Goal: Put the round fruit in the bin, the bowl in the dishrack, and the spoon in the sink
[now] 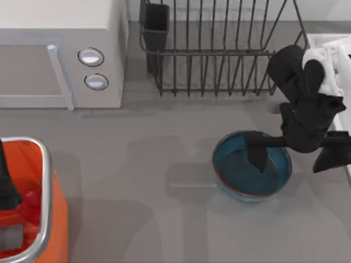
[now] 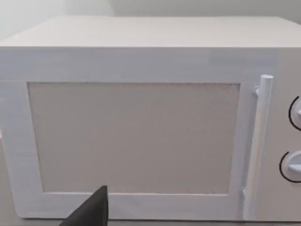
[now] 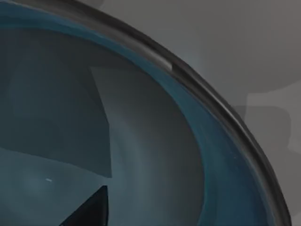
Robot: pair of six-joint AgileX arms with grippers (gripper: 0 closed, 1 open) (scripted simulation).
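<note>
Grey tabletop, and the right gripper (image 1: 293, 152) straddles the bowl (image 1: 241, 178) at its three-o'clock rim, jaws apart, one finger inside. Dishrack (image 1: 219, 71) waits at twelve. Left gripper (image 1: 8, 189) sits over the bin (image 1: 46, 181); its jaws I cannot tell.

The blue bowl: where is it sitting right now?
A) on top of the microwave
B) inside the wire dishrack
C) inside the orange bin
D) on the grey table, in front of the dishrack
D: in the top view the bowl rests on the table, nearer the camera than the dishrack, with one finger of the right gripper reaching inside its rim.
</note>
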